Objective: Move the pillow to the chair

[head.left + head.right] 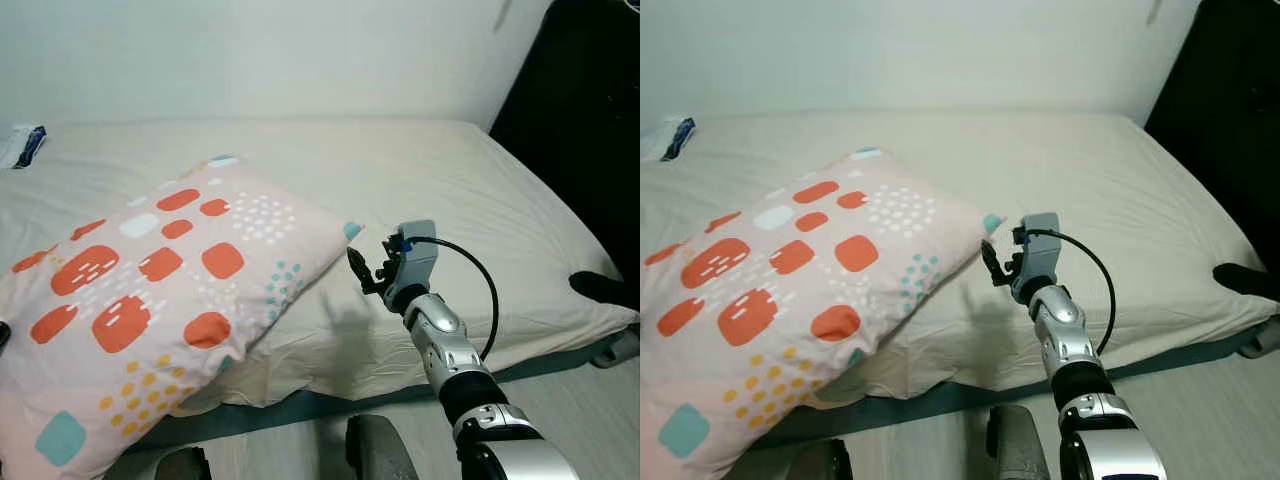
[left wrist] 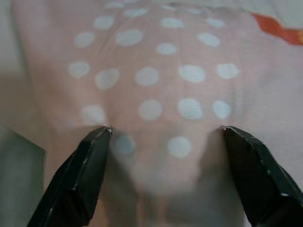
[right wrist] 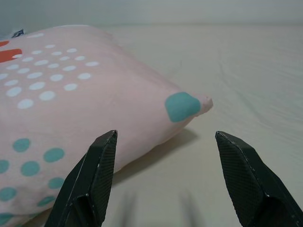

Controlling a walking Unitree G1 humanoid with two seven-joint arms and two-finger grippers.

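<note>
- Now we see the pink pillow (image 1: pixel 160 290) with orange patches lying on the bed (image 1: pixel 470 190), its near end hanging over the front edge of the mattress.
- Our left gripper (image 2: pixel 165 142) has its jaws spread wide, both fingertips pressed into the dotted pillow fabric.
- Our right gripper (image 3: pixel 165 156) hovers over the sheet with jaws apart, pointed at the pillow's teal-tipped corner (image 3: pixel 182 106).
- Further off, a white wall (image 1: pixel 300 50) backs the bed.

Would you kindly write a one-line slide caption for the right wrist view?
Right gripper, fingers open, hovers over the bed facing the teal-tipped corner of the patterned pillow.
</note>
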